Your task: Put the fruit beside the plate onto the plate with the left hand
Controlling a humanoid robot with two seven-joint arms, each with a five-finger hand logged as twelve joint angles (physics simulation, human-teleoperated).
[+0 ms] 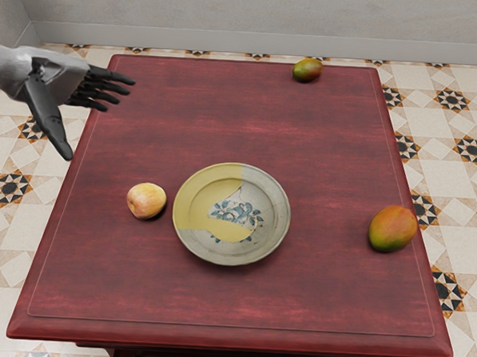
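We judge the task barely begun: the apple [146, 201] lies on the desk [226, 114] just beside the plate [226, 260], at its nine o'clock, and the plate carries no fruit. Our left hand [87, 87] hovers at the desk's far left edge, about ten o'clock from the plate and well apart from the apple, fingers spread, holding and touching nothing. Reach, grasp, lift and placing all remain. The near mango [393, 228] at three o'clock and the far mango [307, 69] at one o'clock lie farther off.
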